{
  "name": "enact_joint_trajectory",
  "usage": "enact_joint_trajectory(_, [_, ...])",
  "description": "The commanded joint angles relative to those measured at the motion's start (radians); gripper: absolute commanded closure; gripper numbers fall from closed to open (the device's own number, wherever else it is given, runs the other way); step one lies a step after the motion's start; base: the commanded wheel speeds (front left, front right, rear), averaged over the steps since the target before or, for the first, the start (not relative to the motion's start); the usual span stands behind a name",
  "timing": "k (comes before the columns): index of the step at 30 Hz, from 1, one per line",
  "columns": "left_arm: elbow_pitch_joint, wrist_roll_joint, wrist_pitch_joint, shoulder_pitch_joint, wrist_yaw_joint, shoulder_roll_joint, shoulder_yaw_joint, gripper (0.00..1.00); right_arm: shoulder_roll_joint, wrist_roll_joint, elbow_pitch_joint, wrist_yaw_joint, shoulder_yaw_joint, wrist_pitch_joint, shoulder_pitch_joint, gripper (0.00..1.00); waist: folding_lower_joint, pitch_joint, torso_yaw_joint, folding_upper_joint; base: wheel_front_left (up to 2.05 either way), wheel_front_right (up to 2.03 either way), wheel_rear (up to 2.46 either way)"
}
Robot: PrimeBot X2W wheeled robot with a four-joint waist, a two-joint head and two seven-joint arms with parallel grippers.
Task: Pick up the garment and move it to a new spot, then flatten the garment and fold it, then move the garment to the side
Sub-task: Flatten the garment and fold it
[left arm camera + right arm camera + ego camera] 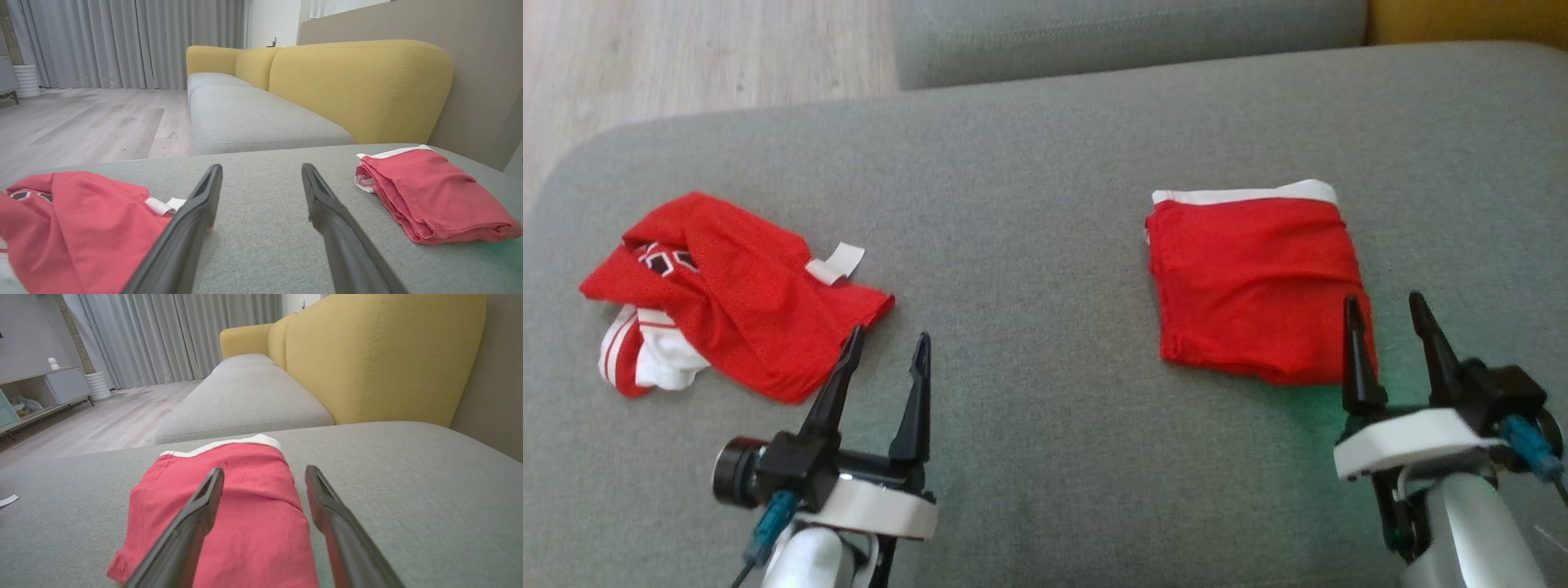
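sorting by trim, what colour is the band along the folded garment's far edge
White: the band tops the red folded garment, clearest in the head view.

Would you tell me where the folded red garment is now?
The folded red garment lies on the right of the grey cushion, just beyond the open right pincer in the head view.

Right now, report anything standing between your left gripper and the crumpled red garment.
Nothing visible does. The open left gripper sits at the near edge of the crumpled red garment; the folded garment lies well off to the right.
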Motion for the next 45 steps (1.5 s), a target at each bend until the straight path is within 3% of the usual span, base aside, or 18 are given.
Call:
enact_joint_trajectory(1, [-0.034, 0.003, -0.006, -0.059, 0.0, -0.001, 0.018, 0.0, 0.001, -0.012, -0.044, -0.001, 0.022, -0.011, -0.048, 0.0, 0.0, 0.015, 0.005, 0.0, 0.0, 0.0, 0.0])
enact_joint_trajectory(3, [-0.034, 0.002, -0.006, -0.069, -0.001, -0.001, 0.012, 0.0, 0.002, -0.015, -0.041, -0.001, 0.028, -0.011, -0.068, 0.0, 0.0, 0.036, 0.014, 0.0, 0.0, 0.0, 0.0])
enact_joint_trajectory(4, [-0.035, 0.002, -0.006, -0.074, -0.001, -0.001, 0.009, 0.0, 0.002, -0.01, -0.034, -0.001, 0.028, -0.01, -0.085, 0.07, 0.0, 0.05, 0.02, 0.0, 0.0, 0.0, 0.0])
enact_joint_trajectory(5, [-0.035, 0.002, -0.006, -0.081, -0.001, -0.001, 0.006, 0.0, 0.002, -0.012, -0.026, -0.001, 0.024, -0.005, -0.105, 0.89, 0.0, 0.066, 0.028, 0.0, 0.0, 0.0, 0.0])
enact_joint_trajectory(6, [-0.034, 0.002, -0.006, -0.087, -0.001, -0.001, 0.002, 0.0, 0.002, -0.019, -0.015, -0.001, 0.023, 0.0, -0.128, 1.0, 0.0, 0.079, 0.036, 0.0, 0.0, 0.0, 0.0])
enact_joint_trajectory(11, [-0.029, -0.002, -0.006, -0.122, -0.001, -0.001, -0.019, 0.0, 0.002, -0.035, 0.092, -0.001, -0.032, 0.031, -0.257, 1.0, 0.0, 0.152, 0.087, 0.0, 0.0, 0.0, 0.0])
enact_joint_trajectory(22, [-0.022, 0.005, -0.006, -0.171, 0.002, -0.001, -0.035, 0.0, -0.039, -0.138, 0.504, -0.001, -0.133, 0.012, -0.484, 1.0, 0.0, 0.224, 0.145, 0.0, 0.0, 0.0, 0.0])
enact_joint_trajectory(26, [-0.018, 0.004, -0.006, -0.173, 0.005, -0.001, -0.028, 0.0, -0.023, -0.142, 0.5, -0.001, -0.098, -0.008, -0.505, 1.0, 0.0, 0.206, 0.134, 0.0, 0.0, 0.0, 0.0])
enact_joint_trajectory(33, [-0.018, -0.004, -0.006, -0.159, 0.008, -0.001, -0.029, 0.0, 0.002, -0.016, 0.285, -0.001, 0.073, -0.011, -0.403, 1.0, 0.0, 0.17, 0.115, 0.0, 0.0, 0.0, 0.0])
enact_joint_trajectory(35, [-0.019, -0.004, -0.006, -0.156, 0.009, -0.001, -0.029, 0.0, 0.002, 0.009, 0.311, -0.001, 0.134, -0.011, -0.375, 1.0, 0.0, 0.165, 0.112, 0.0, 0.0, 0.0, 0.0])
enact_joint_trajectory(41, [-0.018, -0.004, -0.006, -0.152, 0.009, -0.001, -0.031, 0.0, 0.002, -0.004, 0.467, -0.001, 0.175, -0.011, -0.384, 1.0, 0.0, 0.157, 0.107, 0.0, 0.0, 0.0, 0.0])
enact_joint_trajectory(45, [-0.016, -0.004, -0.006, -0.147, 0.011, -0.001, -0.027, 0.0, 0.002, 0.025, 0.456, -0.001, 0.172, -0.011, -0.396, 1.0, 0.0, 0.142, 0.096, 0.0, 0.0, 0.0, 0.0])
